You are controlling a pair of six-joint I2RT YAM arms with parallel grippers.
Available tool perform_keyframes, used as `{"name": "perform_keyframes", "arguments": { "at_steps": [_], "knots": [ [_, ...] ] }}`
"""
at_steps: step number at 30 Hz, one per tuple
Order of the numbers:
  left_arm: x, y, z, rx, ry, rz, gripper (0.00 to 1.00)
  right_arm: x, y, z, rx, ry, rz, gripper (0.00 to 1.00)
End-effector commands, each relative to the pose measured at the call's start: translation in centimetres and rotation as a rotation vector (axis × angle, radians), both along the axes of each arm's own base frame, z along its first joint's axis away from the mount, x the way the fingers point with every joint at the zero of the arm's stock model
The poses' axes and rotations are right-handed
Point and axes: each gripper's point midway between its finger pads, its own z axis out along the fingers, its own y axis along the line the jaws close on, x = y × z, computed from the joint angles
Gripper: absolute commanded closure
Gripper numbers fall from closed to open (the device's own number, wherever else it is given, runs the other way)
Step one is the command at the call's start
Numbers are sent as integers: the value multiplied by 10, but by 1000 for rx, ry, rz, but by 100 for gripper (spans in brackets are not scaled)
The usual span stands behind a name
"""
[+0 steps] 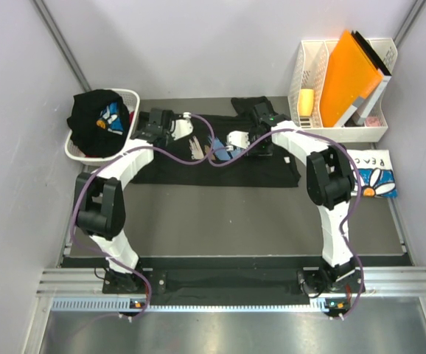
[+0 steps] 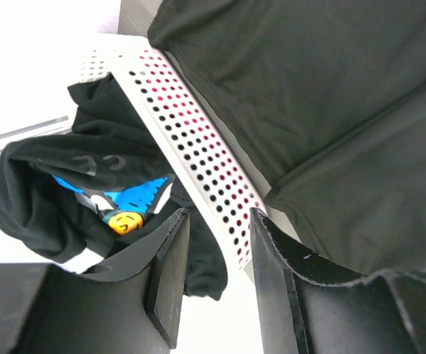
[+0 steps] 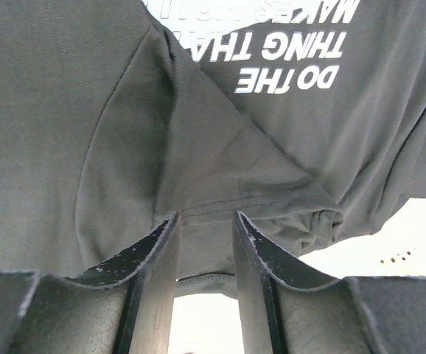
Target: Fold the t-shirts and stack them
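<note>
A black t-shirt [image 1: 220,168] lies spread on the dark mat, brush-stroke print up. Its cloth fills the right wrist view [image 3: 88,110], where white lettering [image 3: 287,74] shows. My right gripper [image 1: 259,116] [image 3: 204,216] is at the shirt's far edge, jaws apart, with a sleeve hem lying across the gap. My left gripper [image 1: 156,122] [image 2: 218,215] stands open over the shirt's far left corner [image 2: 331,96], beside the basket, holding nothing. A second black t-shirt [image 1: 95,114] [image 2: 43,192] with blue print is heaped in the basket. A folded white daisy t-shirt [image 1: 374,173] lies at the right.
The white perforated laundry basket [image 1: 128,96] [image 2: 191,140] stands at the back left, close to my left fingers. A white file organizer [image 1: 375,133] with an orange folder [image 1: 349,70] stands at the back right. Walls close in on both sides.
</note>
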Motion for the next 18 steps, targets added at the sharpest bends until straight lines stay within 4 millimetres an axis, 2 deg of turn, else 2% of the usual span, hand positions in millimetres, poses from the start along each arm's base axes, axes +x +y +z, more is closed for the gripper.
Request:
{"name": "perform_keyframes", "arguments": {
  "at_steps": [1,4,14,18],
  "knots": [
    [20,0,20,0,-73,15,56,4,-1,3,19,-5,10,64],
    [23,-1,18,0,-70,18,56,4,-3,-5,16,11,5,64],
    [29,-2,15,4,-66,17,57,7,-1,-14,16,28,2,60],
    [29,-1,14,7,-62,16,57,10,2,1,36,10,2,57]
  ]
}}
